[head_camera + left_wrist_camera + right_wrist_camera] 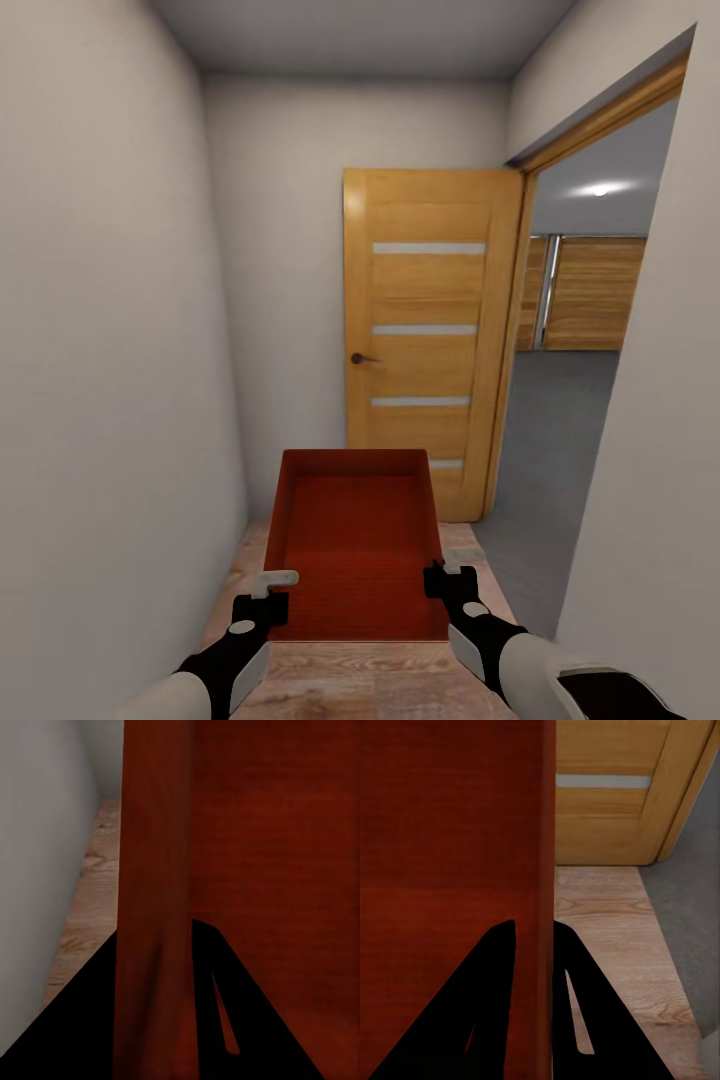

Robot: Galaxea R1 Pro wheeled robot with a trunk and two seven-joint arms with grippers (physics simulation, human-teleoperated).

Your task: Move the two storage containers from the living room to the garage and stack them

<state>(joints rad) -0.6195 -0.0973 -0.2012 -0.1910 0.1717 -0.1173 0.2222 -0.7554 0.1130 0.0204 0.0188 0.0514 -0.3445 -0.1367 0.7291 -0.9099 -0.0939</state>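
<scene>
In a narrow hall with a wood floor (pixel 380 690), the left gripper (pixel 268 590) and right gripper (pixel 442 580) each pinch a side wall of the red box (pixel 355 540) at 12 o'clock, so keep it level and turn slowly toward the open doorway (pixel 570 420) at 2 o'clock.

You see a red-orange rectangular open-top storage container (pixel 355 530) with smooth straight walls and a matt finish; its bottom shows fine ribbed lines. Under it you have a light wood-plank floor (pixel 370 680) with visible grain and knots. The honey-coloured wooden door (pixel 425 330) looks slightly glossy and has pale frosted stripes and a dark metal handle (pixel 360 358). The walls (pixel 110 350) are plain white and matt. Beyond the doorway, the dark grey concrete floor (pixel 545 460) looks matt and a little mottled.
</scene>
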